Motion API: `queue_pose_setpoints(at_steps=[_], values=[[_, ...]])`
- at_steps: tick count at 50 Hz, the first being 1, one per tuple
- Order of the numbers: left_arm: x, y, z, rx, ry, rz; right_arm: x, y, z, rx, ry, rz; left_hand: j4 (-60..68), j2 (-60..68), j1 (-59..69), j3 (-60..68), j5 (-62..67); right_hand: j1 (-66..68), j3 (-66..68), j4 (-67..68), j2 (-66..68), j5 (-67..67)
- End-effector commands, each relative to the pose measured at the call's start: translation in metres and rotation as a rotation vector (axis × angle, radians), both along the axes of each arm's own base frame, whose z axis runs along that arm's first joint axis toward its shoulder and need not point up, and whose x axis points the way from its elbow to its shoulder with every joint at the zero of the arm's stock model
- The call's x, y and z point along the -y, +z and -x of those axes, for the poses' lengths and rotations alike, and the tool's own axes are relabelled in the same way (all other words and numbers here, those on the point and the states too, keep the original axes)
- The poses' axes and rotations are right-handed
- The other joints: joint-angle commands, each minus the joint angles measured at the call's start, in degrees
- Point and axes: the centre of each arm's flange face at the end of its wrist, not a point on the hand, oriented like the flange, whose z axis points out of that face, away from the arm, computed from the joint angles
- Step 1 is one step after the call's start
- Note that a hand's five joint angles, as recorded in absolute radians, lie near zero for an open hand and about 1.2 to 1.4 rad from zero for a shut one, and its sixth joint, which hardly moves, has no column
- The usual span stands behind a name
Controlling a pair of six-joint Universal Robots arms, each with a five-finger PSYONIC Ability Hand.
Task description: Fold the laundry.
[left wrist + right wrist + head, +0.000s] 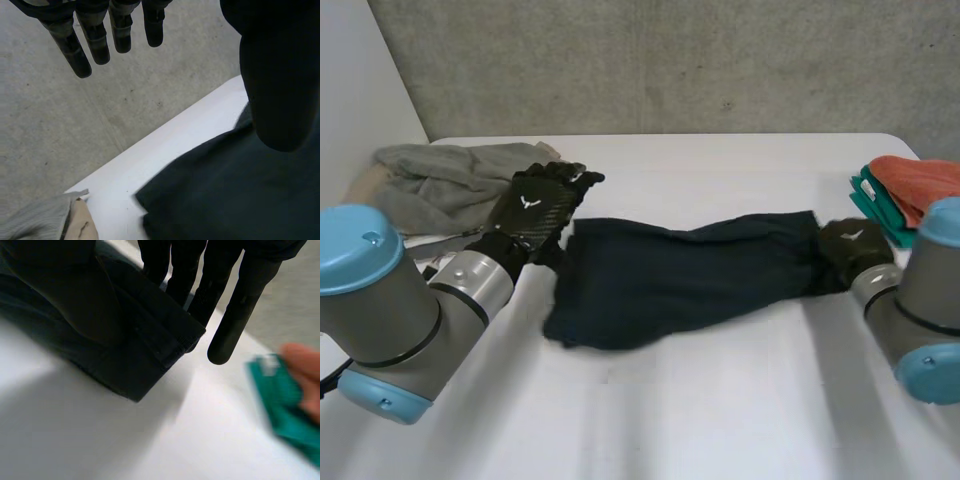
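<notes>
Nearest the robot, the front of the white table (720, 400) is bare. Beyond it the dark garment (670, 275) lies stretched sideways across the middle, rumpled and in one long piece, with no fold that I can make out. The right hand (855, 245) has its right end: the thumb (65, 290) lies on top of the hem (165, 340) and the straight fingers (200, 285) reach in behind that edge, so it looks pinched between them. The left hand (540, 210) hovers at the garment's left end with its fingers (95, 35) straight and spread, holding nothing. Farther back, a grey cloth (450, 175) sits crumpled at the far left, unfolded, while a teal cloth (880, 205) and an orange cloth (920, 180) lie stacked at the far right, apparently finished. By my reading the dark piece is only being laid out, and the grey one waits.
</notes>
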Motion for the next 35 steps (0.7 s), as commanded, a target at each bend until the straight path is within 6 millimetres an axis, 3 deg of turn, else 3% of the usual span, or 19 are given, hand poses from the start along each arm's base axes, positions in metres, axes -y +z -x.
queue_pose_setpoints(at_steps=[1,5,6,8,10,13,14,16,17,18,20,21,24,30,32,35], values=[[-0.004,0.017,-0.01,-0.028,0.023,0.022,0.01,0.026,0.031,-0.292,-0.042,0.118,-1.6,-1.8,-0.8,-2.2,-2.8,20.7,12.6,11.5,13.1,14.5],[-0.006,0.02,-0.013,-0.044,0.03,0.018,0.003,0.037,0.003,-0.425,0.067,0.221,-1.6,-1.8,-0.8,-2.2,-2.8,20.7,12.6,11.5,13.1,14.5],[-0.006,0.02,-0.014,-0.047,0.03,0.017,-0.007,0.042,-0.022,-0.425,0.153,0.293,-1.6,-1.8,-0.8,-2.2,-2.8,20.7,12.6,11.5,13.1,14.5],[-0.007,0.021,-0.014,-0.053,0.028,0.012,-0.021,0.045,-0.048,-0.411,0.255,0.362,-1.6,-1.8,-0.8,-2.2,-2.8,20.7,12.6,11.5,13.1,14.5],[-0.008,0.019,-0.014,-0.056,0.031,0.005,-0.051,0.047,-0.09,-0.379,0.456,0.47,-1.6,-1.8,-0.8,-2.2,-2.8,20.7,12.6,11.5,13.1,14.5],[-0.008,0.017,-0.014,-0.056,0.033,-0.008,-0.088,0.031,-0.124,-0.348,0.688,0.523,-1.6,-1.8,-0.8,-2.2,-2.8,20.7,12.6,11.5,13.1,14.5],[-0.009,0.017,-0.014,-0.056,0.032,-0.008,-0.111,0.015,-0.14,-0.332,0.83,0.524,-1.6,-1.8,-0.8,-2.2,-2.8,20.7,12.6,11.5,13.1,14.5],[-0.01,0.015,-0.014,-0.052,0.03,-0.016,-0.131,0.001,-0.151,-0.323,0.947,0.509,-1.6,-1.8,-0.8,-2.2,-2.8,20.7,12.6,11.5,13.1,14.5],[-0.01,0.015,-0.013,-0.049,0.029,-0.016,-0.137,-0.005,-0.153,-0.331,0.973,0.493,-1.6,-1.8,-0.8,-2.2,-2.8,20.7,12.6,11.5,13.1,14.5],[-0.01,0.015,-0.013,-0.047,0.03,-0.018,-0.14,-0.014,-0.154,-0.358,0.987,0.463,-1.6,-1.8,-0.8,-2.2,-2.8,9.2,1.1,0.0,1.6,3.0],[-0.009,0.016,-0.013,-0.045,0.031,-0.021,-0.14,-0.015,-0.156,-0.38,0.991,0.444,-1.6,-1.8,-0.8,-2.2,-2.8,-35.1,-43.2,-44.3,-42.7,-41.3],[-0.009,0.016,-0.013,-0.046,0.032,-0.019,-0.139,-0.013,-0.155,-0.387,0.987,0.433,-1.6,-1.8,-0.8,-2.2,-2.8,-49.3,-57.4,-58.5,-56.9,-55.5],[-0.007,0.022,-0.01,-0.05,0.03,-0.007,-0.13,0.003,-0.155,-0.319,0.915,0.382,-1.6,-1.8,-0.8,-2.2,-2.8,-49.3,-57.4,-58.5,-56.9,-55.5],[-0.002,0.038,0.001,-0.058,0.033,0.0,-0.083,0.082,-0.123,0.305,0.584,0.188,-1.6,-1.8,-0.8,-2.2,-2.8,-49.3,-57.4,-58.5,-56.9,-55.5],[0.0,0.044,0.009,-0.054,0.041,-0.01,-0.065,0.084,-0.111,0.457,0.503,0.106,-1.6,-1.8,-0.8,-2.2,-2.8,-49.3,-57.4,-58.5,-56.9,-55.5],[-0.003,0.046,0.023,-0.031,0.03,-0.05,-0.052,0.082,-0.102,0.474,0.452,0.078,-1.6,-1.8,-0.8,-2.2,-2.8,-49.3,-57.4,-58.5,-56.9,-55.5]])
